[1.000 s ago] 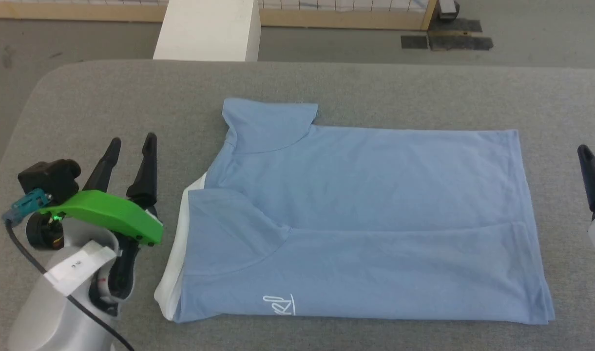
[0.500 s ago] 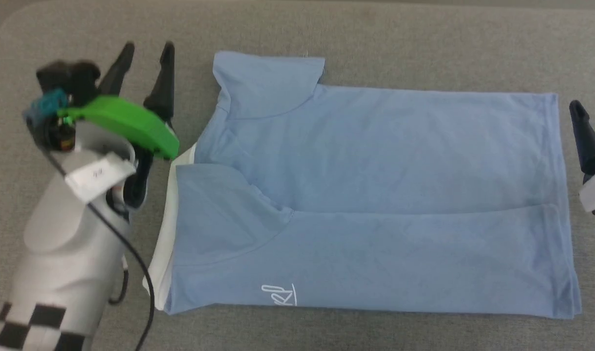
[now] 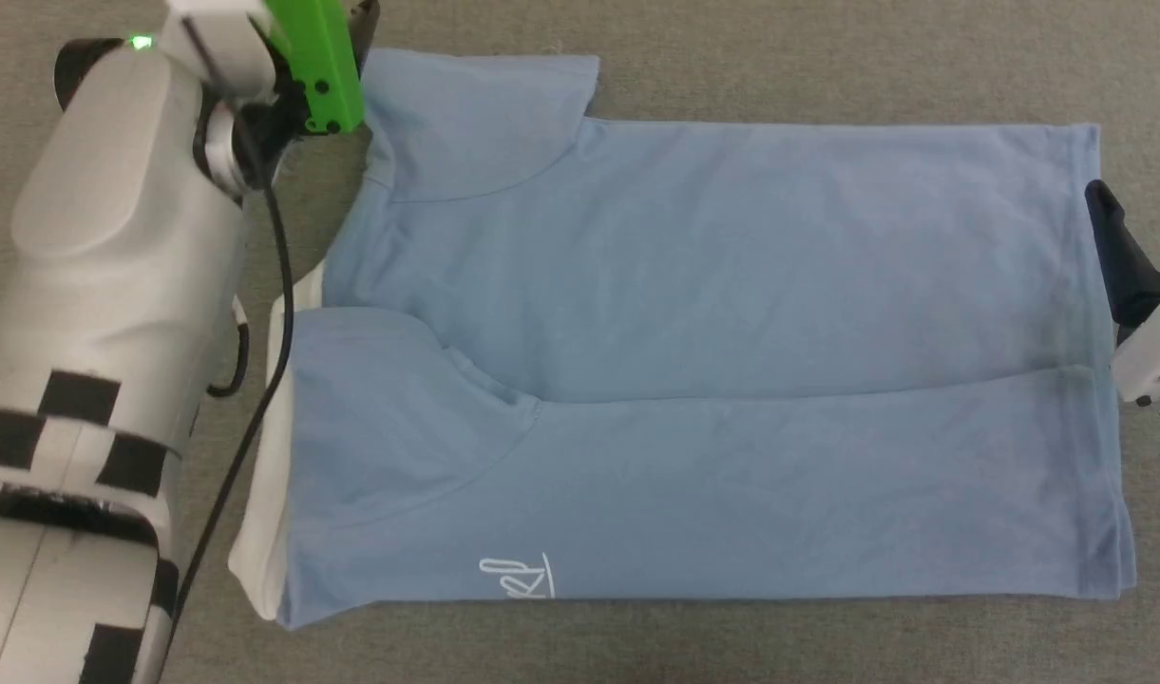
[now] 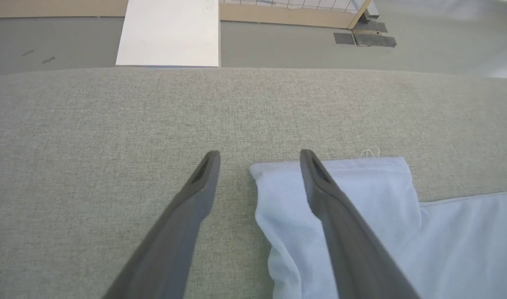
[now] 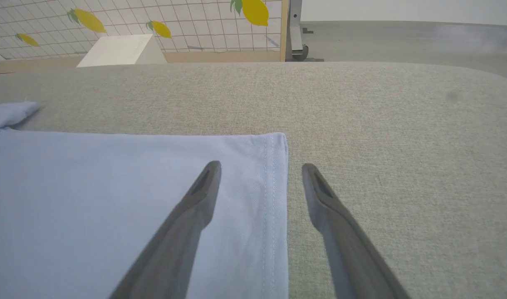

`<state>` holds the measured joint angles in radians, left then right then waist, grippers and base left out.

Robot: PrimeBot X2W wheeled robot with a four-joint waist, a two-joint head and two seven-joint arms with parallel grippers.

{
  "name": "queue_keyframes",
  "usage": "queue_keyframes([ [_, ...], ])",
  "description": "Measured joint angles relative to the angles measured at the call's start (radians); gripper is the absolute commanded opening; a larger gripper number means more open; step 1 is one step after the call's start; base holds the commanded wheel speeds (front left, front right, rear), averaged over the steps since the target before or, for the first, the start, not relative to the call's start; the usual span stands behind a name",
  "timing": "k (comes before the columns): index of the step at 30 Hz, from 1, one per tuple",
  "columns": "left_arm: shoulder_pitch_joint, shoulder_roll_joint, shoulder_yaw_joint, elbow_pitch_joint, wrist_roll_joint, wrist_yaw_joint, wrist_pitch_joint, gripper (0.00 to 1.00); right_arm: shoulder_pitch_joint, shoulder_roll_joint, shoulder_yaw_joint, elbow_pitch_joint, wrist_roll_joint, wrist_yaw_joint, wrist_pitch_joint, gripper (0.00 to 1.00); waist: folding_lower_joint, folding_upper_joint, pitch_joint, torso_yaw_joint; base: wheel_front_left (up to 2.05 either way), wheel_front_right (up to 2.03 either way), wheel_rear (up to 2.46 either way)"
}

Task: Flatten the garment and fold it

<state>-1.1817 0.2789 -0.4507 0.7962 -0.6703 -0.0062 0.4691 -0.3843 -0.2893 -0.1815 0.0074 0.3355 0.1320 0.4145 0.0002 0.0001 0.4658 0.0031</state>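
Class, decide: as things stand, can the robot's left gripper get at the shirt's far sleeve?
Probably yes: the open left gripper straddles the sleeve corner, with nothing lying between them.

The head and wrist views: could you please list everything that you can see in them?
garment: one, light blue, lying on the table, near side folded over
collar: one, white, at the garment's end toward the robot's left
logo: one, white, by the garment's near edge
table: one, grey fabric, under the garment
block: one, white, on the floor beyond the table
wall panel: one, white grid with yellow lemons, behind the block
left gripper: one, dark fingers, open, astride the far sleeve edge
right gripper: one, dark fingers, open, astride the hem near its far corner
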Motion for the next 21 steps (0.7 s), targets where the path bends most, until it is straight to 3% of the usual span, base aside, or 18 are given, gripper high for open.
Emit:
queue_keyframes([
  [4,-0.057,0.002,-0.042,0.062,0.017,0.042,0.156,1.0,0.0,0.002,0.007,-0.012,0.0,0.0,0.003,1.0,0.0,0.0,0.021,-0.023,0.0,0.0,0.0],
  [8,-0.08,0.012,-0.08,0.091,0.04,0.069,0.244,1.0,0.0,0.004,0.004,-0.031,0.002,0.0,0.008,1.0,0.0,0.0,0.045,-0.044,0.0,0.0,0.0],
  [17,-0.103,0.021,-0.077,0.095,0.015,0.079,0.381,1.0,0.0,0.008,-0.02,-0.057,0.008,0.0,0.009,1.0,-0.0001,0.0,0.107,-0.069,0.0,0.0,0.0],
  [18,-0.109,0.023,-0.076,0.092,0.01,0.079,0.398,0.58,0.0,0.009,-0.023,-0.056,0.008,0.0,0.009,1.0,-0.0002,0.0,0.112,-0.07,0.0,0.0,0.0],
  [19,-0.111,0.026,-0.074,0.086,0.006,0.079,0.408,0.02,0.0,0.01,-0.024,-0.056,0.008,0.0,0.009,1.0,-0.0002,0.0,0.116,-0.071,0.0,0.0,0.0],
  [21,-0.111,0.027,-0.069,0.072,-0.002,0.077,0.417,0.0,-0.001,0.01,-0.026,-0.056,0.007,0.0,0.009,1.0,-0.0002,0.0,0.12,-0.07,0.0,0.0,0.0],
])
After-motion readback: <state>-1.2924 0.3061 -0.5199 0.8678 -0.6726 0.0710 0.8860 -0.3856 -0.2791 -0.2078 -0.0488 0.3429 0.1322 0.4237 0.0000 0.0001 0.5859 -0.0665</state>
